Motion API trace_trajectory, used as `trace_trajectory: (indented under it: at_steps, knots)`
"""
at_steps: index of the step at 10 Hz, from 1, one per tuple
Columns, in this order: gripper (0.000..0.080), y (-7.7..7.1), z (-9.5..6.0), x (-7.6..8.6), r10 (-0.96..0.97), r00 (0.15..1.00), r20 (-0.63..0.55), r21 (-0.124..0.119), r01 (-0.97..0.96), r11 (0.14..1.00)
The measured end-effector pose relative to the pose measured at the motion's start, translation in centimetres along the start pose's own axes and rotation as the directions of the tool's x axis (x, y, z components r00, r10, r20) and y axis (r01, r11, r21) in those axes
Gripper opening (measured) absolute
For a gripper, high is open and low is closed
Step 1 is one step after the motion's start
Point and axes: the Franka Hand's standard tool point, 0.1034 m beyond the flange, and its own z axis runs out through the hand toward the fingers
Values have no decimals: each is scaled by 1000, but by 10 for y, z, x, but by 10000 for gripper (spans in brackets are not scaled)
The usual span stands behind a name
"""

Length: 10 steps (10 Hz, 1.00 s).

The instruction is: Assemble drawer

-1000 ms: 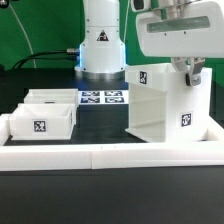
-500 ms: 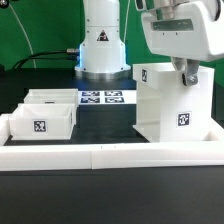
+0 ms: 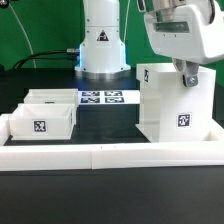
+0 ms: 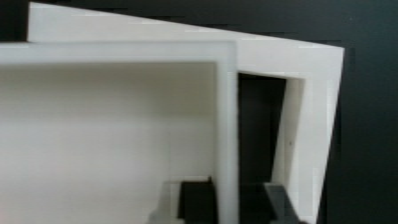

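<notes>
The pincer [image 3: 187,76] is clamped on the top edge of one side wall of the tall white plastic open-fronted box case [image 3: 170,108]. In the wrist view, that wall [image 4: 228,130] runs between the two fingers [image 4: 196,203]. The case stands upright on the black surface [image 3: 105,122] at the exterior view's right, behind the long low white rail [image 3: 100,156]. Two shallow white open-top trays [image 3: 45,116] lie well apart from the pincer, at the exterior view's left.
</notes>
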Motion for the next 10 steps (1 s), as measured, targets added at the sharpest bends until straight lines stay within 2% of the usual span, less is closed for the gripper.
trace_trajectory:
  at_steps: [2,4,6,9,10]
  knots:
    - [41,0,1,0,1,1000,1,-1,-1,1000]
    - [41,-6,6,3,19,1000,3,1,-19,1000]
    - [41,-17,7,5,20,1000,7,5,-20,1000]
    - [41,-42,8,8,21,1000,14,22,-21,1000]
    - [41,-43,8,9,36,999,17,11,-36,999]
